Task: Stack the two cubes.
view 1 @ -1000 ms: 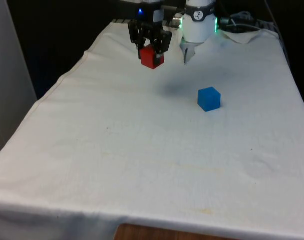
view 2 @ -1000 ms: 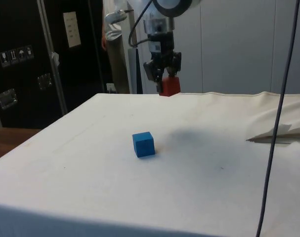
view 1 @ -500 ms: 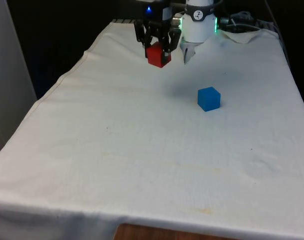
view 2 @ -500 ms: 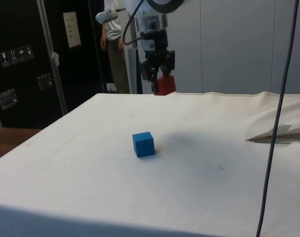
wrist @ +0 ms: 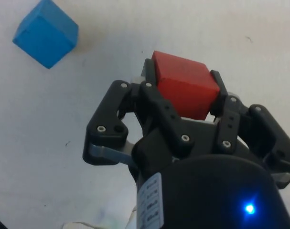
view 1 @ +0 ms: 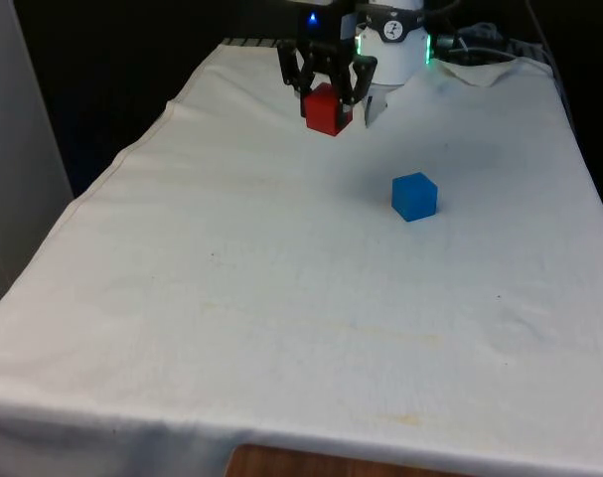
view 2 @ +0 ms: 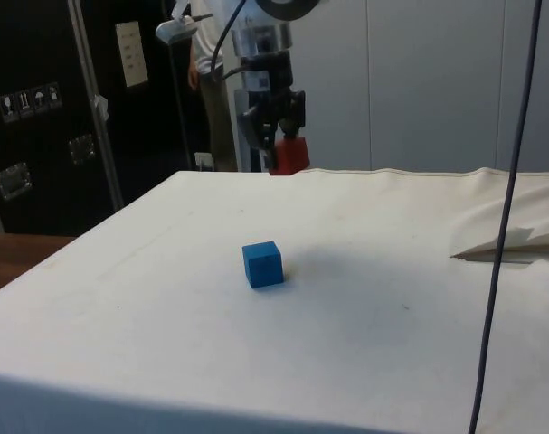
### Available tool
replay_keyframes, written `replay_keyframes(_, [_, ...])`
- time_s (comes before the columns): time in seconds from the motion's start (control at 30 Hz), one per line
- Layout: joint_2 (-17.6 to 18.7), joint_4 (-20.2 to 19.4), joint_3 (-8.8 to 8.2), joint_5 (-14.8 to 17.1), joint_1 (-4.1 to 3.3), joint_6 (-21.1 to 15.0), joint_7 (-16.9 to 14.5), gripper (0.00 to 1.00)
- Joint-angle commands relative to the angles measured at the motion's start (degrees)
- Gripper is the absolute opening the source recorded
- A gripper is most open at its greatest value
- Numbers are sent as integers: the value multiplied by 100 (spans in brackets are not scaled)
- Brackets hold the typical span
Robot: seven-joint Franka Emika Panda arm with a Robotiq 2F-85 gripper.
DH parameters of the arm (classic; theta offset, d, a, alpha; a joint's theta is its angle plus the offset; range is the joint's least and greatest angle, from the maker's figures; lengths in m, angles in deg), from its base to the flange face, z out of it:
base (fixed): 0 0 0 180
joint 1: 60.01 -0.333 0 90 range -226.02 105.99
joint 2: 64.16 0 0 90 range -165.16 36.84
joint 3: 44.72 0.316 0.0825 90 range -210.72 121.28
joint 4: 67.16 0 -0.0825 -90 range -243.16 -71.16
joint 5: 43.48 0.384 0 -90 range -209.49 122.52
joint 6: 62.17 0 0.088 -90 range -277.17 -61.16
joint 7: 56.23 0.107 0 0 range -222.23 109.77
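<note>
Gripper (view 1: pixel 327 99) seen raised above the white cloth (view 1: pixel 281 278) at the table's far end, fingers (wrist: pixel 149 102) clamped on opposite faces of red cube (view 1: pixel 327 109), cube carried clear of the cloth and poking out below the fingertips. Blue cube (view 1: pixel 414 196) sat alone on the cloth, nearer the camera and toward the front view's right of the gripper, well apart from the red one; in the side view, blue cube (view 2: pixel 262 264) at mid-table with red cube (view 2: pixel 289 155) aloft behind it. Person in pale clothing (view 2: pixel 211 81) stood behind the arm in the side view.
</note>
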Motion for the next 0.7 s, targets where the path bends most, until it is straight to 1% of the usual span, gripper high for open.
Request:
replay_keyframes(0.0, [40, 74, 46, 69, -11, 103, -69, 4])
replay_keyframes(0.2, [155, 292, 183, 57, -11, 241, -120, 4])
replay_keyframes(0.23, [138, 246, 160, 0, -6, 178, -69, 4])
replay_keyframes(0.27, [172, 321, 201, 57, -11, 258, -126, 4])
replay_keyframes(0.5, [286, 510, 315, 52, -17, 361, -160, 4])
replay_keyframes(0.53, [275, 493, 315, 0, -11, 298, -126, 4])
replay_keyframes(0.57, [321, 561, 344, 46, -17, 390, -166, 4])
replay_keyframes(0.67, [384, 659, 372, 46, -6, 447, -189, 4])
